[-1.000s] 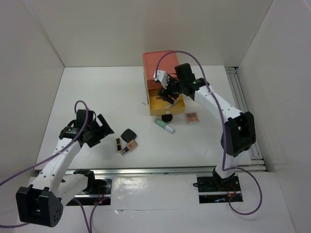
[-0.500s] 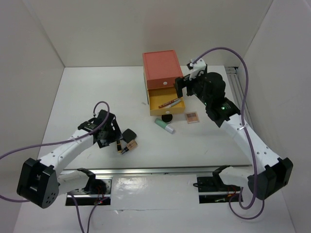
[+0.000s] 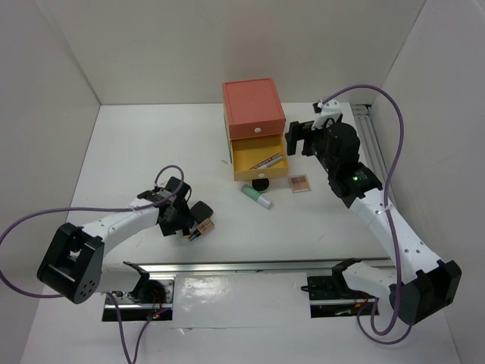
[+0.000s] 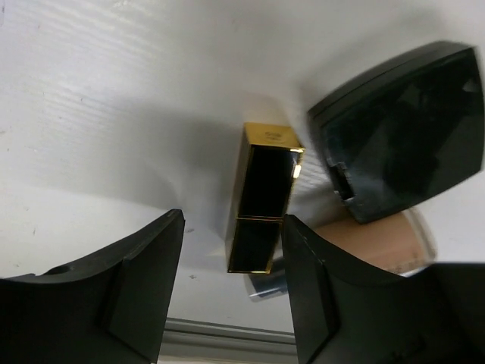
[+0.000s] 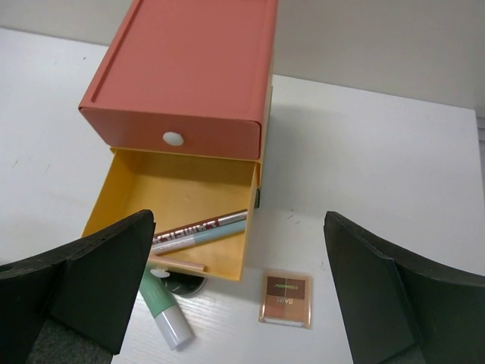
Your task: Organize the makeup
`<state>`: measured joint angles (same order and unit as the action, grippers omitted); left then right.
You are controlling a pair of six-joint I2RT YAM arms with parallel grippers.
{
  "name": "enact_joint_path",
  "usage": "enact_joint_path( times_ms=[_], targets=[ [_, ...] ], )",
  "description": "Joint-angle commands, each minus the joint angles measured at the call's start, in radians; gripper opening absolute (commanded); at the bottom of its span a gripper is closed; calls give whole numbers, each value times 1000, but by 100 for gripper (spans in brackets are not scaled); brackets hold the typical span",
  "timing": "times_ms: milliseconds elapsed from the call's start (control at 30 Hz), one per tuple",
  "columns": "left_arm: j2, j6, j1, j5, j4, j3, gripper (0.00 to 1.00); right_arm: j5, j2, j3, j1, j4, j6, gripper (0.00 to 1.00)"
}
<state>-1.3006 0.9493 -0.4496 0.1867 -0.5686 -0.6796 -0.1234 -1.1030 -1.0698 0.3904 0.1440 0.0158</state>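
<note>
On the near-left of the white bench (image 3: 136,152), the gold-and-black square-section lipstick (image 4: 261,197) lies flat. Your left gripper (image 4: 233,250) is low over it. Its jaws are spread, one either side of the lipstick's near end, and I can't see contact.

Expect it to be light, rigid and glossy, so likely slippery. The flat long faces are your best hold. Close across them near the seam at mid-length, so cap and base are both caught. Pinching only the cap could pull it off.

Room is tight on one side. The black square hard-shell compact (image 4: 405,129) sits just beside the lipstick's far end, and a beige bottle-like piece (image 4: 379,243) lies near its lower side. The finger on that side may nudge them.

The right gripper (image 5: 239,250) hangs to the right of the coral-and-yellow stacked drawer box (image 5: 189,83) with its jaws wide apart, holding nothing. The open yellow drawer (image 5: 174,182) already holds thin pencils (image 5: 201,227). On the bench in front lie the mint tube (image 5: 167,311) and the pink palette (image 5: 286,298). The round black pot (image 5: 182,284) is half hidden by the drawer.
</note>
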Motion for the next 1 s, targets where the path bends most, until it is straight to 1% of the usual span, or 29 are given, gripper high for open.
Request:
enact_joint_path(
  times_ms=[0,67,200,233,267,367,433,467,500,533,567,633,667,700,767,800,833,867,900,933,967],
  targets=[
    [18,34,-3,13,21,41,67,-22,46,17,-24,3,23,100],
    [8,43,-3,3,33,41,62,-22,55,28,-33,3,32,100],
    [-41,55,-3,3,24,41,50,-13,66,28,-56,3,32,100],
    [-42,65,-3,3,15,41,44,-13,66,28,-56,3,41,100],
    [-51,77,-3,3,6,32,30,-1,66,28,-67,3,41,100],
    [-17,106,-3,57,-62,18,16,10,66,37,-77,3,41,100],
    [49,115,-3,117,-114,-37,15,10,75,37,-78,3,41,100],
    [75,115,-3,138,-169,-60,15,10,75,47,-90,3,50,100],
    [134,115,-3,157,-186,-105,14,1,75,47,-90,3,50,100],
    [164,100,-3,186,-186,-129,14,1,75,56,-102,3,59,100],
    [191,51,-3,198,-186,-156,14,-25,75,56,-102,3,73,100],
    [231,-36,-3,189,-131,-237,14,-47,84,67,-111,28,84,100],
    [245,-119,-14,180,-97,-260,15,-64,84,67,-123,28,107,100],
    [245,-163,-23,162,-12,-299,18,-97,95,67,-137,38,107,100],
    [235,-280,-23,53,93,-334,19,-152,106,86,-165,39,160,100],
    [195,-399,-35,1,140,-356,19,-216,106,87,-176,51,182,100],
    [170,-470,-47,-126,242,-398,21,-252,115,87,-188,78,209,100],
    [141,-525,-47,-188,289,-422,21,-283,115,76,-215,95,263,100],
    [108,-637,-61,-251,329,-446,21,-315,115,76,-232,110,280,100],
    [27,-694,-86,-310,343,-522,21,-315,115,67,-248,124,292,100],
    [-20,-748,-99,-376,343,-567,22,-299,115,67,-281,135,292,100]
  ],
)
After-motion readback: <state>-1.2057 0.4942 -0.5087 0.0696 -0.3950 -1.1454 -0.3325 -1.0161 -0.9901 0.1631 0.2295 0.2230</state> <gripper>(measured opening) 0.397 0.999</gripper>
